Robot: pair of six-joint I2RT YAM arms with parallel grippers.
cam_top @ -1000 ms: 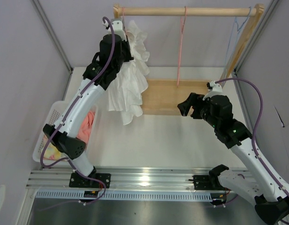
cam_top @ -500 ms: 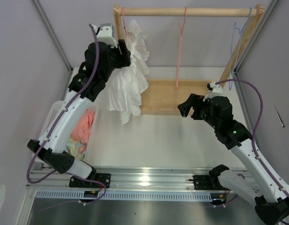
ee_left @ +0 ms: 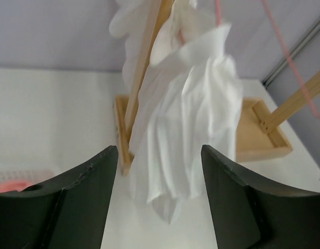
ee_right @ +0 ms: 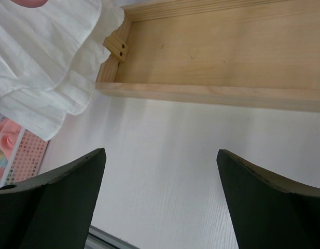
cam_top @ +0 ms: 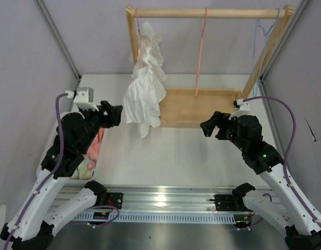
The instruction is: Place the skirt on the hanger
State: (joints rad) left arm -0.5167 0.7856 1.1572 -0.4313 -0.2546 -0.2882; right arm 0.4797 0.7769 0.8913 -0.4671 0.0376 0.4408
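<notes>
The white skirt [cam_top: 144, 86] hangs bunched from the left end of the wooden rail, draped over the thin pale pink hanger [cam_top: 139, 41], whose wire mostly lies under the fabric. My left gripper [cam_top: 114, 113] stands open, low and to the left of the skirt, and does not touch it. In the left wrist view the skirt [ee_left: 191, 114] hangs ahead of the open left gripper [ee_left: 160, 150], with the hanger wire [ee_left: 218, 11] at its top. My right gripper [cam_top: 209, 125] is open over the table right of the skirt. The right wrist view shows the open right gripper [ee_right: 161, 151] and the skirt's hem [ee_right: 40, 67].
The wooden rack has a top rail [cam_top: 212, 12] and a base tray [cam_top: 196, 107]. A deeper pink hanger [cam_top: 201, 52] hangs at mid-rail and a light blue hanger [cam_top: 260, 31] at the right end. Pink and yellow clothes [cam_top: 97, 146] lie in a basket under my left arm.
My left gripper opened, let go at the top of the skirt and drew back down towards the near left. The skirt stays hanging on the rail. The right arm barely moved.
</notes>
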